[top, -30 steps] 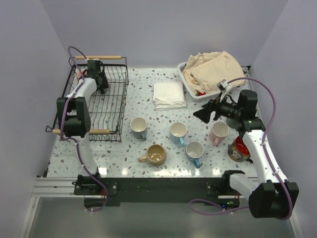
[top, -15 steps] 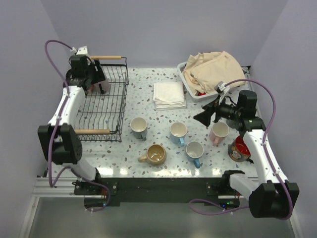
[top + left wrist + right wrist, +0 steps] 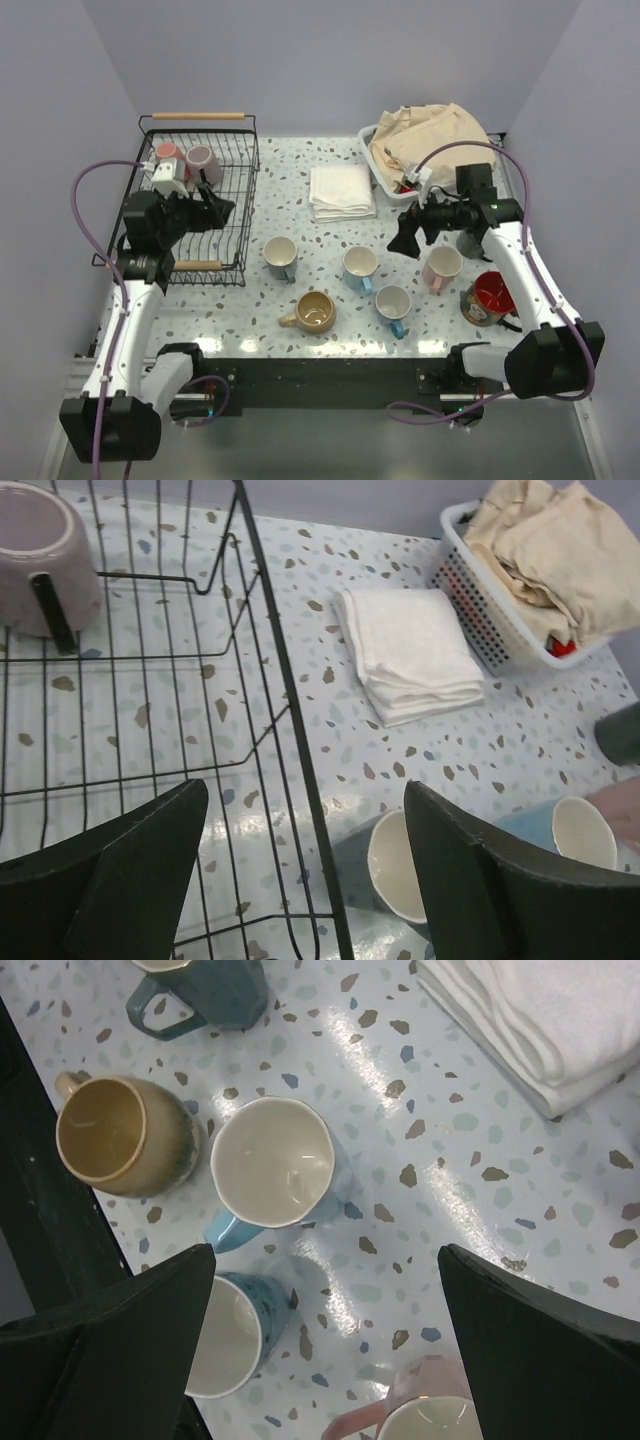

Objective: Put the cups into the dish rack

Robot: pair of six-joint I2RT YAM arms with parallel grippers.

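Cups: pink mug (image 3: 168,155) and mauve mug (image 3: 40,570) sit in the dish rack (image 3: 290,710), beyond the left fingertips.
Left gripper (image 3: 305,795): fingers spread wide, empty, well above the rack.
Right gripper (image 3: 327,1255): fingers spread wide, empty; light blue mug (image 3: 272,1165) just ahead of the fingertips.

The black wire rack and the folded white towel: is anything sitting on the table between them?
Nothing. The speckled table between the dish rack and the folded towel is bare, as the top and left wrist views show.
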